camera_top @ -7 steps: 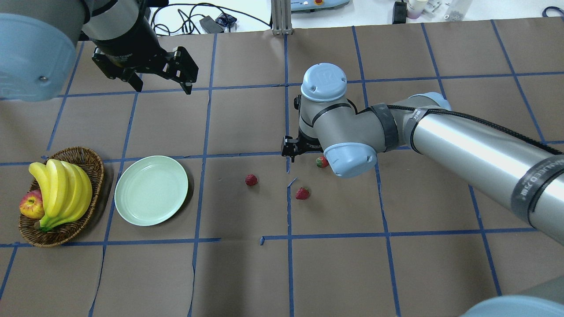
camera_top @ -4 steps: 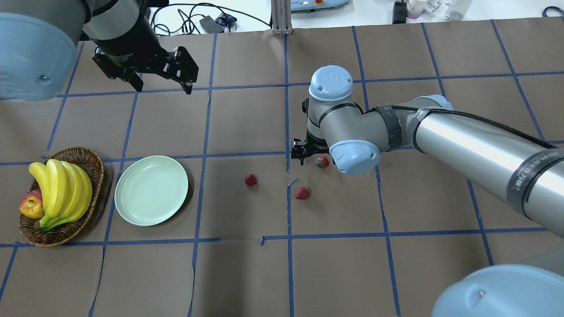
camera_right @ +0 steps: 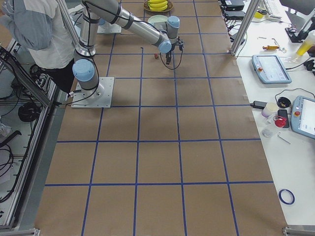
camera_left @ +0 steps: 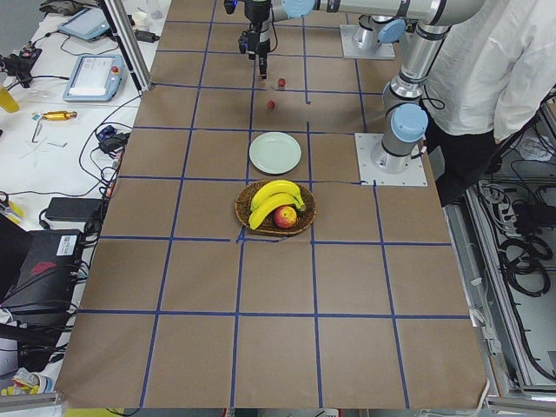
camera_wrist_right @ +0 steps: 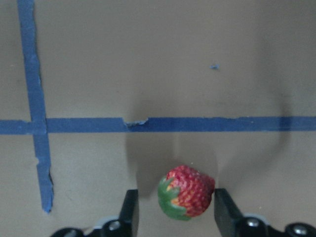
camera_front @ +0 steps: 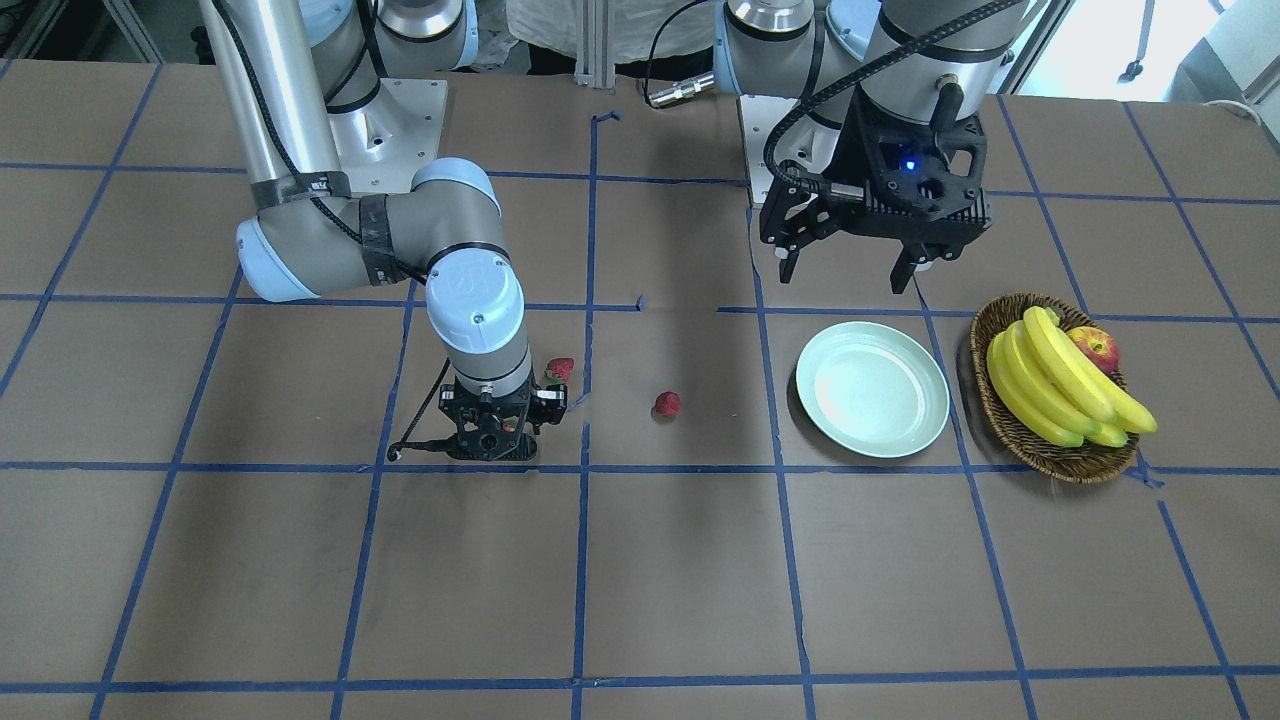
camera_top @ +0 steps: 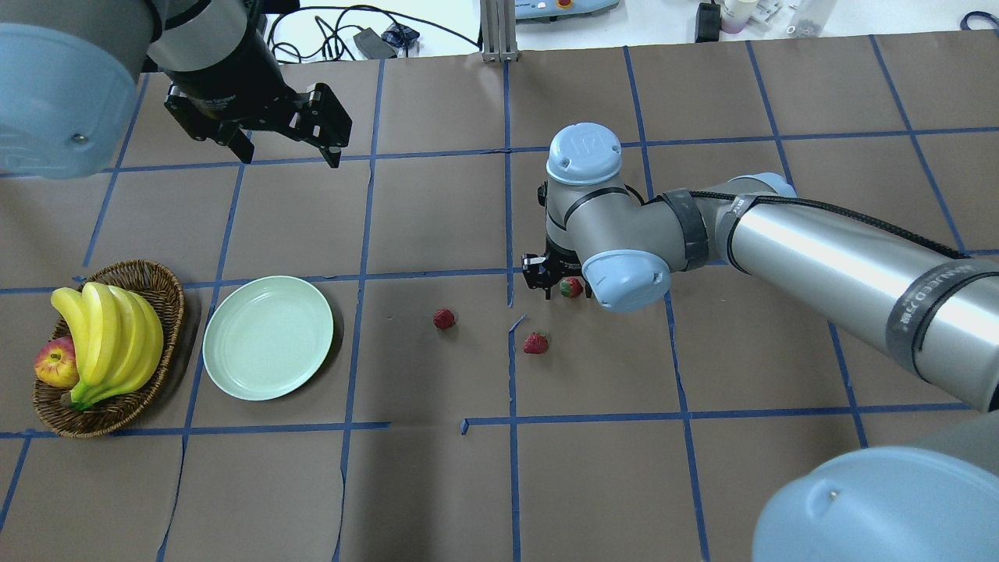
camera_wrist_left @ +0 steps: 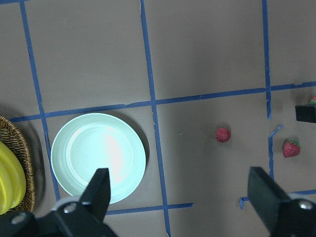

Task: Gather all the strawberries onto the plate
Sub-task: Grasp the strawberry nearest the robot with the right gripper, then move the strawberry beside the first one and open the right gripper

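Observation:
Three strawberries lie on the brown table. One (camera_top: pixel 444 318) sits toward the plate, one (camera_top: pixel 535 343) lies nearer me, and the third (camera_top: pixel 571 286) is at my right gripper (camera_top: pixel 550 285). In the right wrist view this strawberry (camera_wrist_right: pixel 186 192) lies on the table between the open fingers (camera_wrist_right: pixel 129 212), with a small gap on the left side only. In the front view my right gripper (camera_front: pixel 495 440) hides it. The mint plate (camera_top: pixel 268 337) is empty. My left gripper (camera_top: pixel 290 154) is open and empty, hovering beyond the plate (camera_wrist_left: pixel 98 157).
A wicker basket (camera_top: pixel 168 281) with bananas (camera_top: pixel 109 336) and an apple (camera_top: pixel 55 363) stands left of the plate. My right forearm (camera_top: pixel 819 250) stretches across the table's right half. Blue tape lines grid the table.
My right gripper has shifted right and come down over the far strawberry, so its fingers now stand on both sides of it. The left arm and the other strawberries have not moved.

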